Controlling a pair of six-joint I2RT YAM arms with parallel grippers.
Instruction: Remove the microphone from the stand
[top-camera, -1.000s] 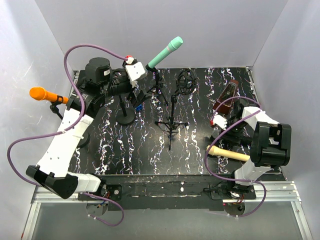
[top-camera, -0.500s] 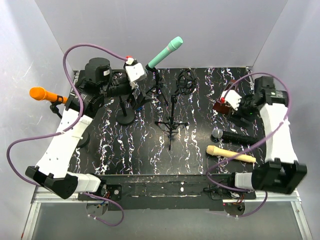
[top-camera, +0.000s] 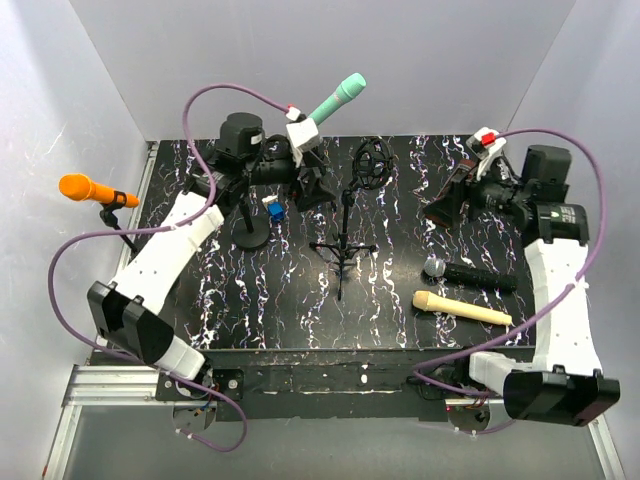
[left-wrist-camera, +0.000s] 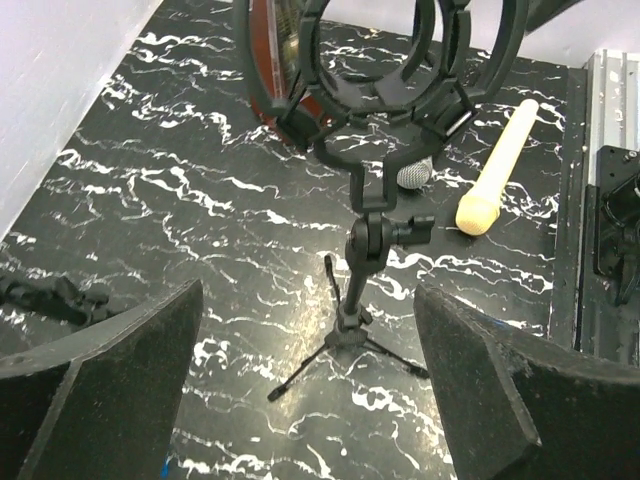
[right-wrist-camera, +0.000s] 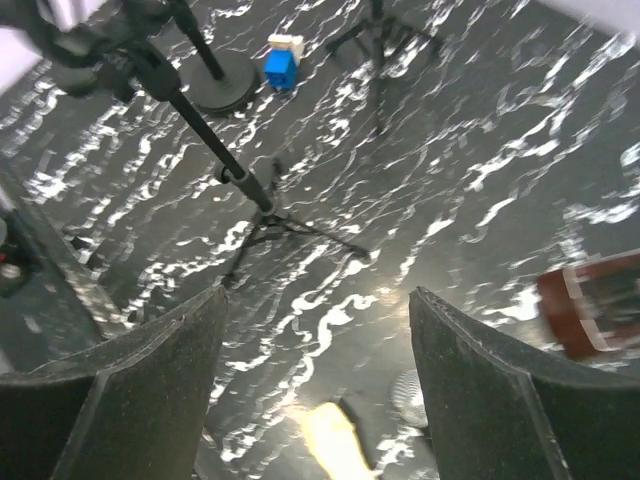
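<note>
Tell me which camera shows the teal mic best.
Top external. The teal mic shows clearly there, tilted up near the back wall. Neither wrist view catches it: the left wrist faces the empty shock mount, the right wrist a tripod stand.

Layout on the table (top-camera: 230, 300)
Tripod stand (top-camera: 343, 248) sits right of round-base stand (top-camera: 250, 236); further right, one microphone (top-camera: 470, 272) lies just behind a second microphone (top-camera: 462, 308).
</note>
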